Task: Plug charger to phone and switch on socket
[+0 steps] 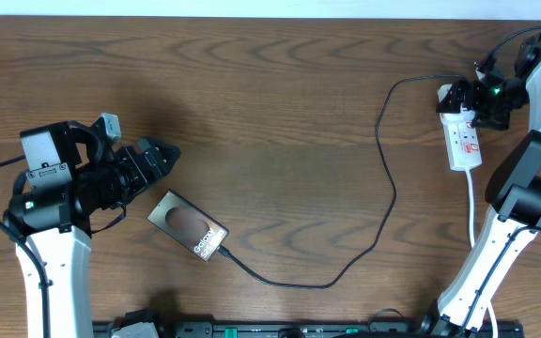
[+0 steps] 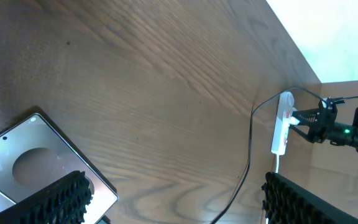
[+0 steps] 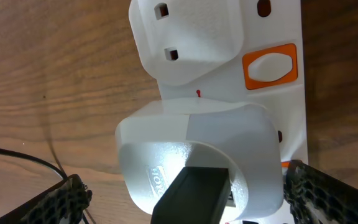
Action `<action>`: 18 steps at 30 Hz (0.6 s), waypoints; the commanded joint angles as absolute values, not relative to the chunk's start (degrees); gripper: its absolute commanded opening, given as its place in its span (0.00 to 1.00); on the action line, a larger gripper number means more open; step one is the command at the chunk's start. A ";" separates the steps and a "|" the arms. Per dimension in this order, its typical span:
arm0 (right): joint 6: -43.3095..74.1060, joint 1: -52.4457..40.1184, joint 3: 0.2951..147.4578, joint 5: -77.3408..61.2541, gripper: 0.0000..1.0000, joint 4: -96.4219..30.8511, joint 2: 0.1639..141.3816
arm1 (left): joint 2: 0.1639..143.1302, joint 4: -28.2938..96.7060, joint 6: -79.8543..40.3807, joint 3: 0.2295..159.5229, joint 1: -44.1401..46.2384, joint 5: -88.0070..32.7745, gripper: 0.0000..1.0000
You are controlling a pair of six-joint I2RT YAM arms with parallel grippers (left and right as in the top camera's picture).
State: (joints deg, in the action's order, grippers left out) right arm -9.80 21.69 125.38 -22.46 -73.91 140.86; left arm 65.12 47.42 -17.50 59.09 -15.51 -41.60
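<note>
Right gripper (image 1: 472,101) seemingly over socket (image 1: 465,141).

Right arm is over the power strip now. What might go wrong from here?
1. The right end effector sits beside the white plug, while the orange switch is off to one side; it might press the plug instead.
2. A push could slide the power strip and drag the black cable running to the phone.

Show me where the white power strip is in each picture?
Overhead: the power strip lies at the upper right, under the right gripper.
Left wrist: far right, small and upright-looking.
Right wrist: fills the frame, orange switch showing.
Shared landmark: the black charger cable leaving its plug end.
</note>
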 commanded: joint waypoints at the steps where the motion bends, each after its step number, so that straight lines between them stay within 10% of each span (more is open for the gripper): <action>1: -7.29 19.81 122.54 -26.74 0.99 -75.18 143.63 | 64.66 47.55 -16.08 60.18 -15.29 -41.25 0.88; 18: -8.86 19.81 122.52 -37.04 0.99 -76.99 143.63 | 64.66 47.57 -16.08 60.18 -15.29 -41.28 0.89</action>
State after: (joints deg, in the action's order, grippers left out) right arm -9.45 22.35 125.38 -27.24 -75.20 140.77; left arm 65.12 47.48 -17.50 59.09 -15.53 -41.60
